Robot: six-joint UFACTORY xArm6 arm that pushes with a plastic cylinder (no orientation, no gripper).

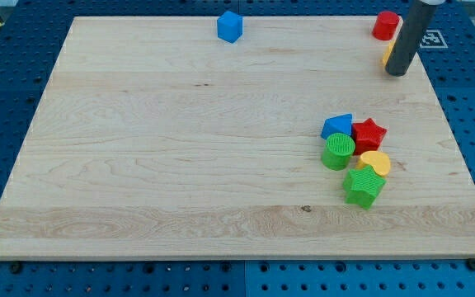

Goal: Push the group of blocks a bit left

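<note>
A tight group of blocks sits at the board's lower right: a blue block [336, 126], a red star [369, 134], a green cylinder [337, 152], a yellow block [375, 162] and a green star [363, 186]. My tip [396, 73] is at the view's upper right, well above the group and a little to its right. The rod partly hides a yellow block [386, 55] just left of it. A red cylinder [386, 25] stands above the tip.
A blue cube [230, 26] sits at the top edge near the middle. The wooden board [180, 165] lies on a blue perforated table. The group is near the board's right edge.
</note>
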